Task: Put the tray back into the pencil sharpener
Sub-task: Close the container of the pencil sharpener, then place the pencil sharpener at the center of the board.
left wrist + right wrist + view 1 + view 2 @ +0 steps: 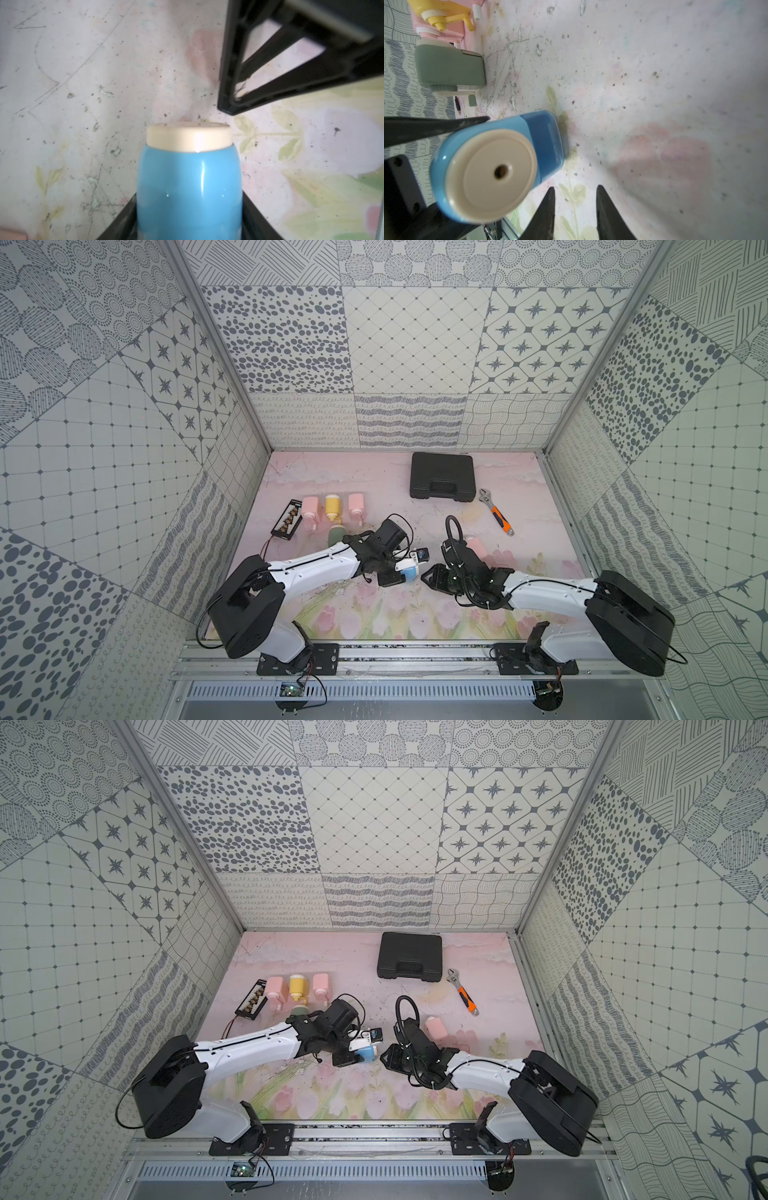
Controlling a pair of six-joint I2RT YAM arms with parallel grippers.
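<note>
The pencil sharpener (483, 176) is a light blue body with a cream round face and a pencil hole, lying on its side just above the flowered mat. In both top views it (410, 572) (368, 1052) sits at the end of the left arm. My left gripper (189, 197) is shut on its body, one black finger on each side. The tray (548, 141) is the darker blue section, seated in the side of the body that faces the mat. My right gripper (576, 187) stands open and empty right next to the sharpener's cream face (189, 135).
A green sharpener (448, 68) and pink and yellow ones (332, 506) lie at the back left beside a black terminal strip (286, 522). Another pink one (476, 547) lies behind the right arm. A black case (442, 477) and a wrench (496, 512) lie at the back right.
</note>
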